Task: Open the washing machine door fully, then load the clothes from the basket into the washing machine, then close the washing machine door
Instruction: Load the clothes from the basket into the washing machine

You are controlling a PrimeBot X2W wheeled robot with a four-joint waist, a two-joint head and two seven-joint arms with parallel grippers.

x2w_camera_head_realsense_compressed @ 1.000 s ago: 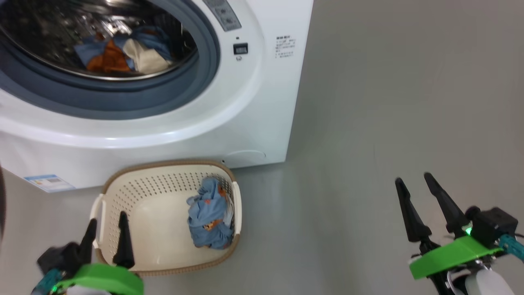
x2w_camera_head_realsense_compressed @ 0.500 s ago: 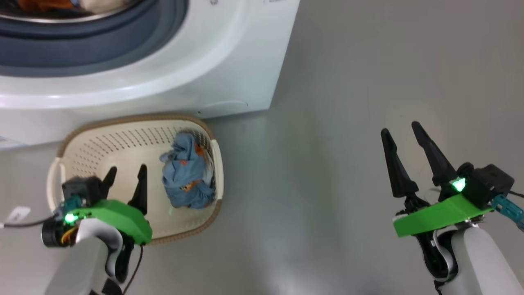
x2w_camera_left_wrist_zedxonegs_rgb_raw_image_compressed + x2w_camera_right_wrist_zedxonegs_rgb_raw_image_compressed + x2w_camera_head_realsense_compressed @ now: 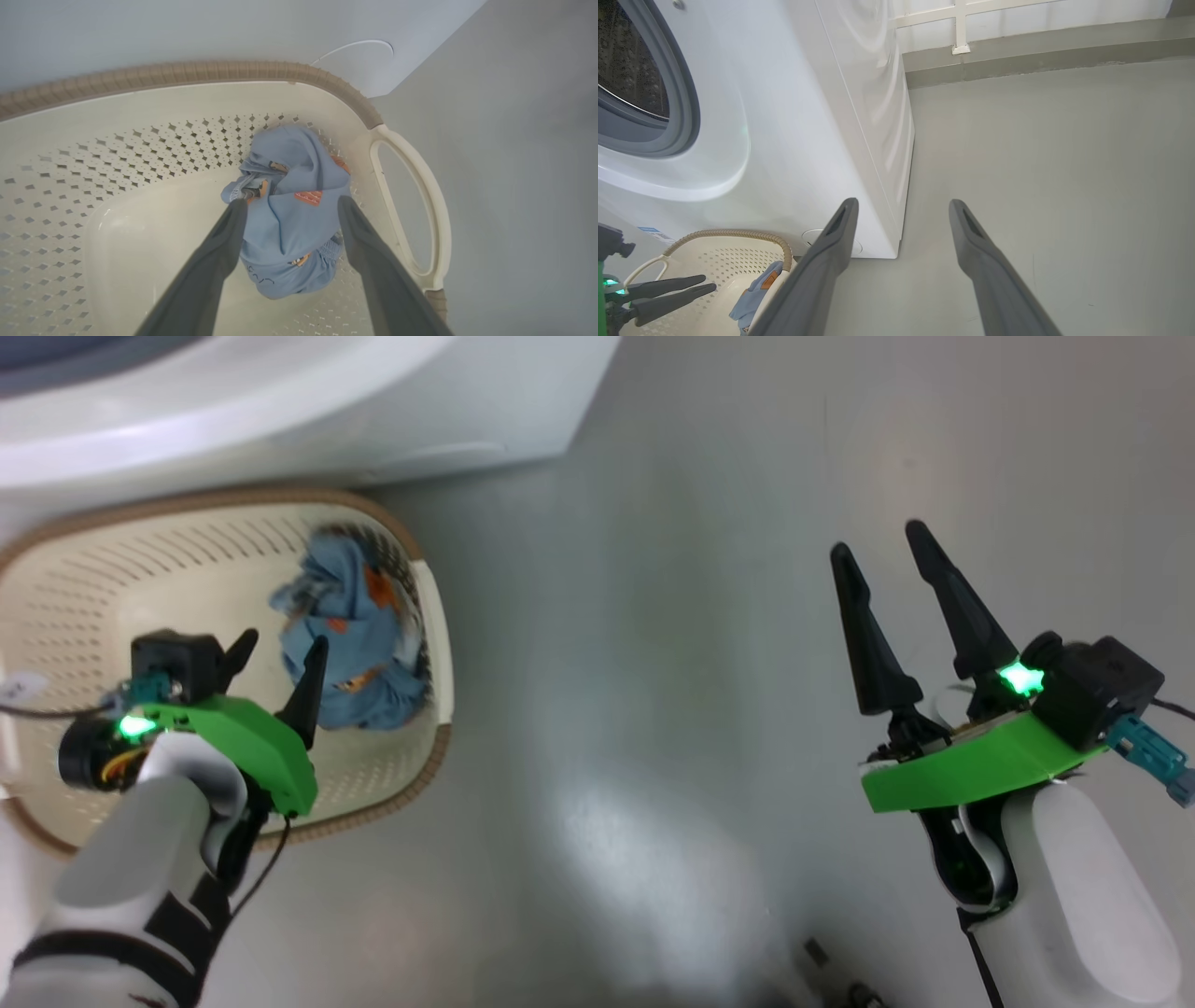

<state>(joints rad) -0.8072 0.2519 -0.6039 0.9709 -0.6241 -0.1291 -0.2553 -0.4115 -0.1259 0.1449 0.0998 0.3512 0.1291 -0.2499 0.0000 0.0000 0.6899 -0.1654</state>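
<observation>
Clothes [image 3: 350,644], head view: one light blue bundle with orange print, lying in the basket [image 3: 140,569] against its right wall. The basket stands on the floor [image 3: 653,616], just before the washing machine [image 3: 280,411].
Head view, left gripper [image 3: 283,642]: still above the basket, coming down toward the bundle; jaws apart, holding nothing.
Head view, right gripper [image 3: 878,541]: well apart from the basket, over bare floor; jaws spread, empty.
Clothes [image 3: 289,224], left wrist view: seen between the two spread jaws, one either side. They do not yet touch the fabric; they are not closed on it.
Right wrist view, washing machine [image 3: 808,93]: drum opening [image 3: 635,70] uncovered, grey seal [image 3: 686,107] exposed. Drum too dark to tell what lies inside.
Right wrist view, right gripper [image 3: 902,203]: jaws open, the washing machine's lower corner and floor beyond them.
Done, as judged: opening the door, since the drum mouth stands uncovered.
In hand, as judged: taking up the bundle from the basket.
Left to do: close on the fabric, lift it, carry it to the drum, let go, then shut the door.
</observation>
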